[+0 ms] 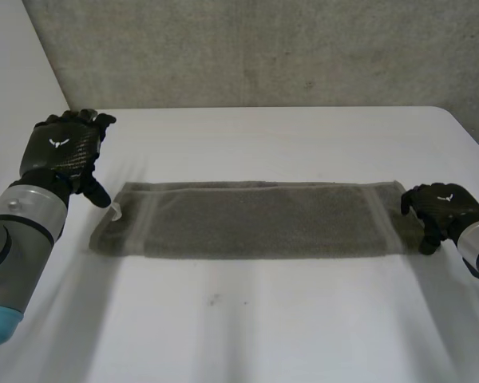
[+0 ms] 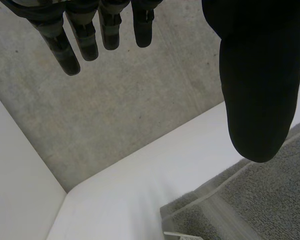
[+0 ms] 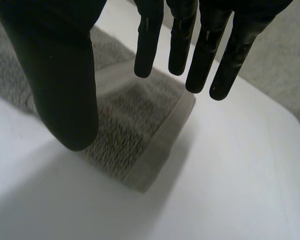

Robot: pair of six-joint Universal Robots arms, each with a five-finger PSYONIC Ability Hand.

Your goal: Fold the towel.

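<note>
Head view: the towel (image 1: 255, 219) lay flat in a long strip on the table (image 1: 263, 319). The left hand (image 1: 64, 152) hung off its left end and the right hand (image 1: 441, 206) sat at its right end, forearm cut off.

Left wrist view: fingers (image 2: 65, 45) straight, wide of the thumb, holding nothing, with the towel's corner beneath.

Right wrist view: fingers (image 3: 147, 45) straight and spread, empty, above the towel's end.

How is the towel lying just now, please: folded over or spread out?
Folded over: the towel lies flat as one long strip on the table, short ends far apart. It is doubled lengthwise.
</note>
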